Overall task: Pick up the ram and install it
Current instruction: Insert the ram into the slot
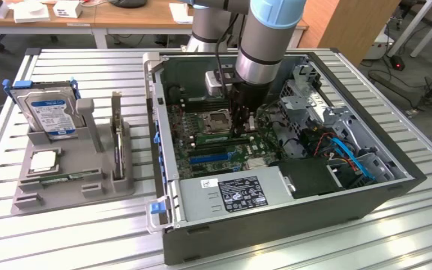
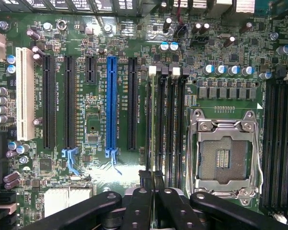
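**Ram clamped over memory slots**

The gripper [image 1: 244, 128] is lowered inside the open computer case [image 1: 366, 197]. Its fingers [image 2: 145, 184] are closed on the ram [image 2: 149, 124]. The ram is seen edge-on, stretched ahead of the fingertips along a memory slot. The processor socket [image 2: 224, 153] sits just beside the gripper. Whether the ram is seated cannot be told.

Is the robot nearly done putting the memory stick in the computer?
Partway, I think. Reaching looks done: the hand is down inside the open computer case. In hand: it is shut right over the memory slots beside the empty processor socket; whether the ram is pinched in it, I cannot tell. Left: I see no stick clearly clicked into those slots.
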Robot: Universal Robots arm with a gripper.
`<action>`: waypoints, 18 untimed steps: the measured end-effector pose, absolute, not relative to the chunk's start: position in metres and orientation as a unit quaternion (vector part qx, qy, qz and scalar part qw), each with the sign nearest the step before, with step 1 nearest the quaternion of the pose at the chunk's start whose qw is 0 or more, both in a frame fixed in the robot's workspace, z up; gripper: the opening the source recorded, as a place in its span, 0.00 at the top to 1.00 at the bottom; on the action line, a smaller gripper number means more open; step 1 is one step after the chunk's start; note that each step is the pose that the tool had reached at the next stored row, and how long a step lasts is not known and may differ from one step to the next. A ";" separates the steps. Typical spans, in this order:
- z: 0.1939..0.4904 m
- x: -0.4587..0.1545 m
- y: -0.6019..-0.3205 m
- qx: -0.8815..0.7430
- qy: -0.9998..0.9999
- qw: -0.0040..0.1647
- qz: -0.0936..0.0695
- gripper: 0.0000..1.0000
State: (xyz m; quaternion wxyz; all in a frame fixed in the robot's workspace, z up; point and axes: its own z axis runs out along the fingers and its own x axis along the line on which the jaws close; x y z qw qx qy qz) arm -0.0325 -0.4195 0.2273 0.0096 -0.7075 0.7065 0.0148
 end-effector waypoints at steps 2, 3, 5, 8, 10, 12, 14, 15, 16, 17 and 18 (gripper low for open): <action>0.227 -0.032 -0.419 -0.707 0.707 0.010 0.015 0.89; 0.227 -0.032 -0.419 -0.707 0.706 0.010 0.015 0.89; 0.227 -0.032 -0.419 -0.708 0.706 0.010 0.015 0.89; 0.227 -0.032 -0.419 -0.708 0.706 0.010 0.015 0.89; 0.227 -0.032 -0.419 -0.707 0.707 0.010 0.015 0.89; 0.227 -0.032 -0.419 -0.708 0.706 0.010 0.015 0.89; 0.227 -0.032 -0.419 -0.708 0.706 0.010 0.015 0.89; 0.227 -0.032 -0.419 -0.708 0.706 0.010 0.015 0.89; 0.227 -0.032 -0.419 -0.707 0.707 0.010 0.015 0.89; 0.227 -0.032 -0.419 -0.708 0.706 0.010 0.015 0.89; 0.227 -0.032 -0.419 -0.708 0.706 0.010 0.015 0.89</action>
